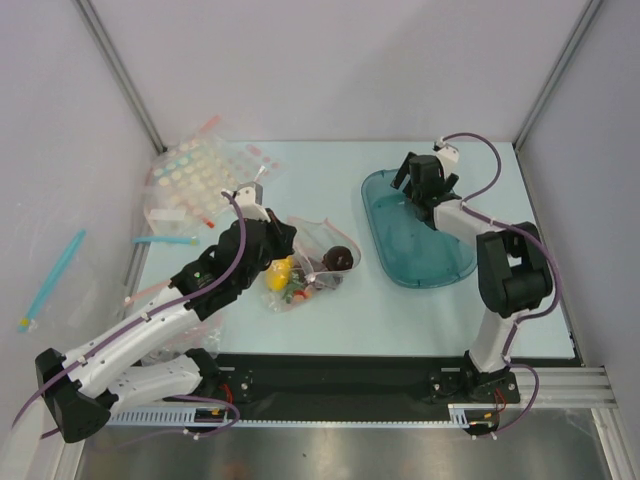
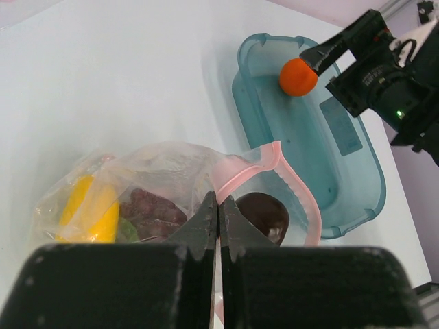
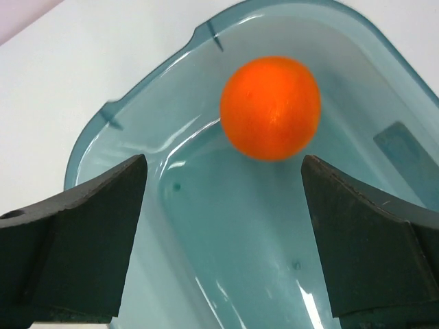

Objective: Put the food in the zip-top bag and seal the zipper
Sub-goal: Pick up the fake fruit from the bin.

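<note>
Where the left end effector (image 2: 218, 209) sits: jaws pressed together on the near lip of the zip-top bag (image 2: 171, 161), pinching the film beside the zipper (image 2: 274, 154). The mouth is propped open toward the tray (image 2: 329, 137).
Right end effector (image 3: 223, 179): jaws spread wide, holding nothing. It is poised over the far end of the tray, with the orange (image 3: 270, 108) between and beyond the fingers, touching neither.
Bag position: flat on the bench (image 1: 350, 320) in front of the left arm, left of the tray, mouth unsealed.
Bag contents: lemon (image 2: 88, 209), grapes (image 2: 147, 205) and red-and-green bunch (image 1: 298, 294) lie deep inside. The plum (image 2: 264, 212) is just inside the mouth, as far as I can tell.
Done so far: four of five pieces bagged, by my reading.
Left to do: grip the orange, carry it to the open mouth, drop it in, then press the zipper shut along its length. Only the grip looks begun.
Count, rig: end effectors 2.
Count, task things: zip-top bag 1, tray 1, food pieces 5 (orange 1, lemon 1, grapes 1 cluster, plum 1, bunch 1).
Count, other: spare bags (image 1: 200, 172) overlap at the far left corner of the bench, number unclear.
</note>
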Action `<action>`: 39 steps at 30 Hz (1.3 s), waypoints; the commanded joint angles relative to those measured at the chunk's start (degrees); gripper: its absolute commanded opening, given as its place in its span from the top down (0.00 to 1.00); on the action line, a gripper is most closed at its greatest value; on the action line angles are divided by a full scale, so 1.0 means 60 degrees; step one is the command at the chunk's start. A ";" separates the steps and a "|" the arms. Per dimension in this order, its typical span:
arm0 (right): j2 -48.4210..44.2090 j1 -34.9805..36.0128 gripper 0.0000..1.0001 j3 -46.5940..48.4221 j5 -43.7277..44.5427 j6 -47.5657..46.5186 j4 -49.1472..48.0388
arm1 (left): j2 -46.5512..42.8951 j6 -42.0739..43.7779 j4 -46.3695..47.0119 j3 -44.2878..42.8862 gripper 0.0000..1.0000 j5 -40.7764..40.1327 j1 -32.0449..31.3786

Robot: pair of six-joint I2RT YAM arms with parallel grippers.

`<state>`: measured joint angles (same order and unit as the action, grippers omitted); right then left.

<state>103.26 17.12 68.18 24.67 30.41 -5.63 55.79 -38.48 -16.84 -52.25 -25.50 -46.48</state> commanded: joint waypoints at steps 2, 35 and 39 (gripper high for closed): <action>0.0937 -0.0290 0.02 0.0969 0.0606 0.0042 0.0220 | -0.0289 0.0100 0.0375 -0.0125 1.00 0.0075 0.0027; -0.4401 0.1638 0.55 -0.1706 -0.3992 -0.1755 -0.0335 | -0.0319 0.0056 0.0419 -0.0096 1.00 0.0382 0.0027; -0.6075 0.3178 0.58 -0.3230 -0.3994 -0.2284 -0.1315 | -0.0348 0.0070 0.0405 -0.0110 1.00 0.0353 0.0027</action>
<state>72.58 30.52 55.11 4.19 21.71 -9.98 54.48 -38.50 -16.84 -52.23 -23.49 -46.48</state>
